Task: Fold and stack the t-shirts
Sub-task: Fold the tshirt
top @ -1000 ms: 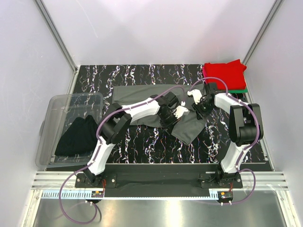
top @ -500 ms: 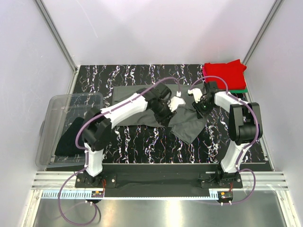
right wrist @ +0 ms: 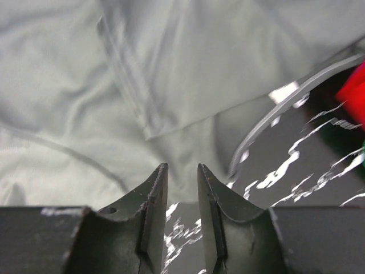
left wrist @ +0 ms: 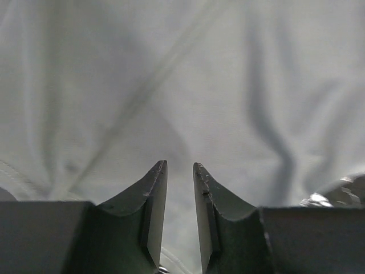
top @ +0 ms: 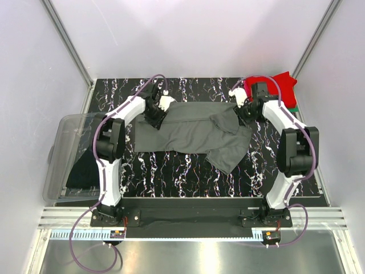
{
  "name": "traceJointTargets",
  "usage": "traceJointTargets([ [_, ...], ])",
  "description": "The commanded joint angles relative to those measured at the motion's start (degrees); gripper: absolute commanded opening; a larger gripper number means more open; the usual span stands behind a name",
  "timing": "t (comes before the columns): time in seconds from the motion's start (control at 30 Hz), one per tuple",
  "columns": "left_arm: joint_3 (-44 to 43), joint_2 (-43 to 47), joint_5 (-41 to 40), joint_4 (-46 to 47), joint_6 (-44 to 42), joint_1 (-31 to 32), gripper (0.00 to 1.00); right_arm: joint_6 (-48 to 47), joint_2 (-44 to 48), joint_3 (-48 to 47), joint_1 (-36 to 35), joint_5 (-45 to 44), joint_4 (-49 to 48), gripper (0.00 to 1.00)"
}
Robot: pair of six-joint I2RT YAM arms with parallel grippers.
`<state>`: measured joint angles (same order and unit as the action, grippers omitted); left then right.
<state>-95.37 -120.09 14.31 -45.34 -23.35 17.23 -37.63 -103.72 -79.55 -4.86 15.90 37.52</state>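
A dark grey t-shirt (top: 188, 134) lies spread across the middle of the table, with one flap hanging toward the front right. My left gripper (top: 155, 113) hovers over its back left corner, jaws slightly open with only grey cloth (left wrist: 228, 85) beneath them (left wrist: 179, 165). My right gripper (top: 244, 111) is at the shirt's back right edge, also open (right wrist: 182, 166), over the cloth's hem (right wrist: 85, 85) and bare table. A folded red t-shirt (top: 272, 87) rests on a green one (top: 292, 108) at the back right corner. A black t-shirt (top: 94, 164) sits in the tub.
A clear plastic tub (top: 68, 128) stands at the left edge of the black marbled table (top: 171, 171). White walls and metal rails close in the back and sides. A purple cable (right wrist: 268, 123) arcs beside the right gripper.
The left arm swung from the shirt's middle out to its back left corner and its jaws opened. The right gripper moved back toward the red shirt. The grey shirt now lies less covered by the arms.
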Motion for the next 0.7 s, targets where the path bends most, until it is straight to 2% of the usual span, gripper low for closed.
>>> traceJointTargets([
  [0.0, -4.6, -2.0, -3.0, 0.9, -1.3, -0.6, 0.29, 1.7, -5.4, -5.2, 0.8, -1.0, -1.9, 0.34],
  [0.33, -6.3, -5.8, -3.9, 0.9, -1.7, -4.2, 0.29, 4.1, -22.3, -17.6, 1.3, -2.0, -2.8, 0.34],
  [0.67, -13.3, -13.1, -7.3, 0.6, -3.3, -6.2, 0.26, 3.0, -29.6, -26.9, 1.3, -3.6, -1.8, 0.34],
])
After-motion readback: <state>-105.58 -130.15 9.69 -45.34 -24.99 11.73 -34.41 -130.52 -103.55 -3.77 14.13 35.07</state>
